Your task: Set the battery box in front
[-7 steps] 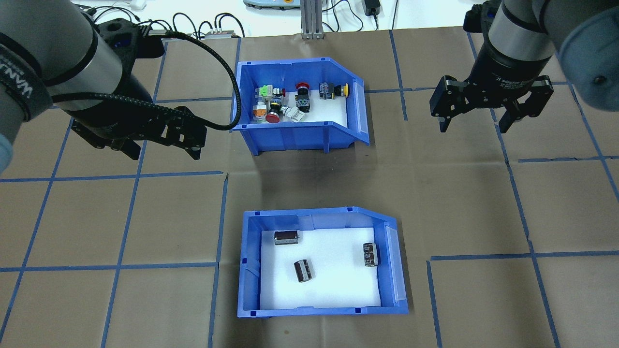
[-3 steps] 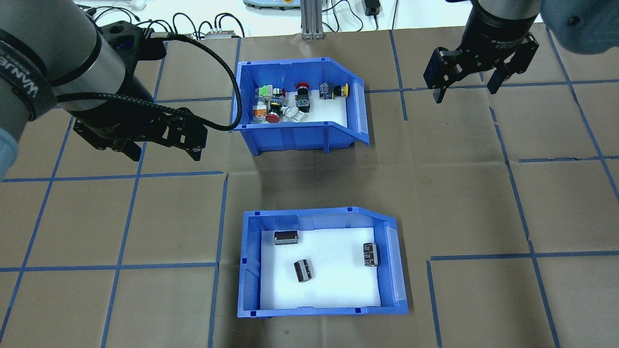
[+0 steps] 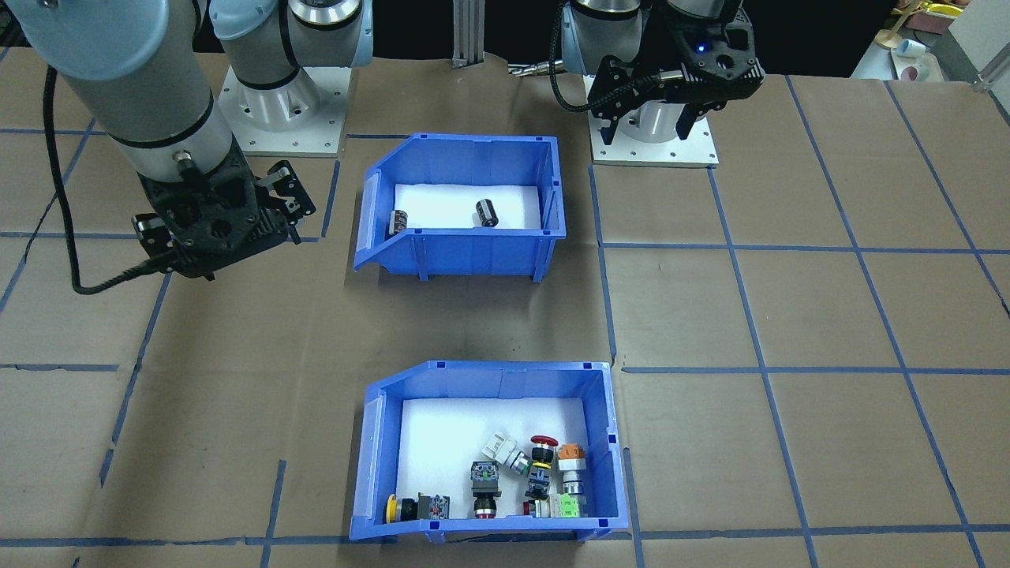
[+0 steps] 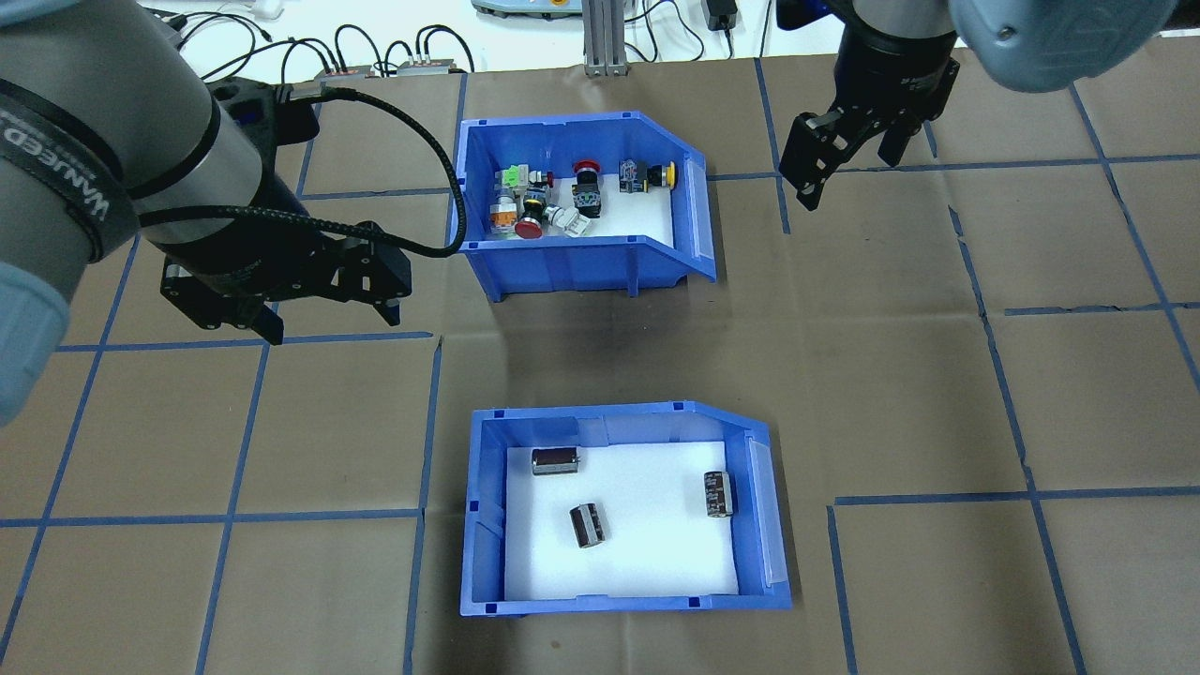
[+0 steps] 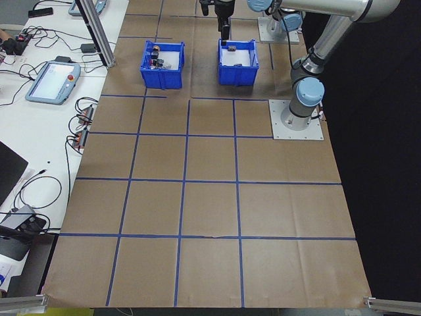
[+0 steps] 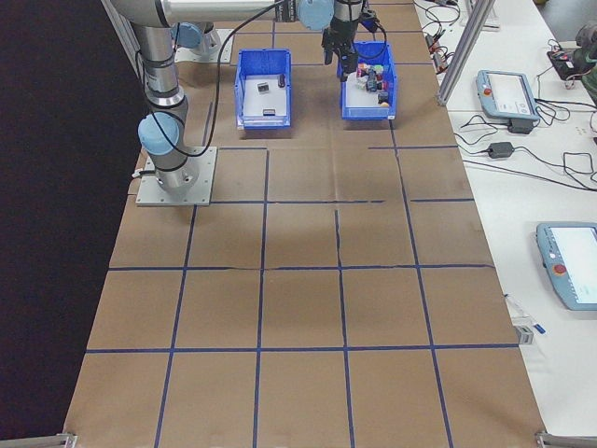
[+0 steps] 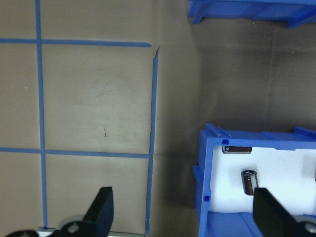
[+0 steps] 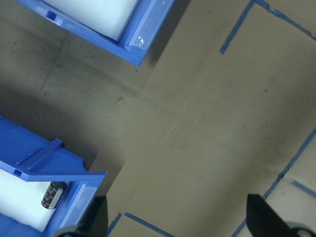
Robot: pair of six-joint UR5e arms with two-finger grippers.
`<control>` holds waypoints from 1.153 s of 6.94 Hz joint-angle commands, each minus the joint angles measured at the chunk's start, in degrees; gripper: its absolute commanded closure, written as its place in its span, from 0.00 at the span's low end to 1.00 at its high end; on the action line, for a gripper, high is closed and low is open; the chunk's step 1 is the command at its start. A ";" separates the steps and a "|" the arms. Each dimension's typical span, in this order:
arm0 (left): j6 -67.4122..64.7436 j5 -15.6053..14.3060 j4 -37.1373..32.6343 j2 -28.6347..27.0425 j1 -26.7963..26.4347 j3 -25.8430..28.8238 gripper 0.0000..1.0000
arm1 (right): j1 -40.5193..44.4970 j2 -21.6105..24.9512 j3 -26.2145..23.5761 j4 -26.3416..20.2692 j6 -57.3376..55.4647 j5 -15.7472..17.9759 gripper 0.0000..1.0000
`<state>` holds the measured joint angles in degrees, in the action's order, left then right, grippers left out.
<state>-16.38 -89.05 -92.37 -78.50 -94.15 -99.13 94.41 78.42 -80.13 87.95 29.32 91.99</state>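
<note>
In the overhead view, going left to right: the left gripper [image 4: 323, 305] hung with its jaws apart and nothing in them, over bare table up and to the left of the battery box [image 4: 622, 507] and well apart from it. The box sat at the near middle of the table, with the switch bin [image 4: 581, 211] beyond it. It looked light and stiff — hard plastic with three loose cylinders [image 4: 586, 523] that would likely roll if it tipped. The straight walls seemed the best hold; the sloped lip on its right side looked poor. The right gripper [image 4: 848, 164] hung empty, jaws spread, beyond the switch bin's lip — farthest from the box.
</note>
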 commanded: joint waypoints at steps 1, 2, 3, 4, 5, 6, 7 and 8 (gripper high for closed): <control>-17.90 0.46 0.00 0.10 -0.76 -2.37 0.01 | 5.49 -6.32 5.31 1.16 11.33 0.65 0.00; -29.64 0.46 0.00 0.18 -2.86 -3.34 0.01 | 8.48 -9.48 8.56 1.26 15.73 0.48 0.00; -40.81 0.11 0.26 0.36 -7.05 -5.00 0.01 | 11.47 -12.12 11.03 1.35 23.43 0.13 0.00; -53.80 -0.15 4.09 0.71 -12.05 -6.85 0.01 | 13.76 -13.71 12.18 2.31 26.90 0.04 0.00; -65.94 -0.07 5.00 1.76 -15.85 -10.00 0.01 | 16.13 -14.77 12.46 5.19 30.41 -0.14 0.00; -79.02 0.37 6.40 4.29 -18.67 -14.99 0.01 | 18.94 -15.92 12.46 6.61 33.06 -0.05 0.00; -86.99 0.46 12.33 6.93 -20.79 -20.87 0.01 | 20.62 -17.49 12.54 9.06 33.26 -0.05 0.00; -96.29 0.55 17.35 8.26 -23.07 -25.63 0.01 | 20.98 -19.16 12.55 11.96 33.35 -0.14 0.00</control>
<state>-101.47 -88.64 -80.72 -72.31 -114.42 -118.84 114.23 61.17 -67.65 96.72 62.08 91.91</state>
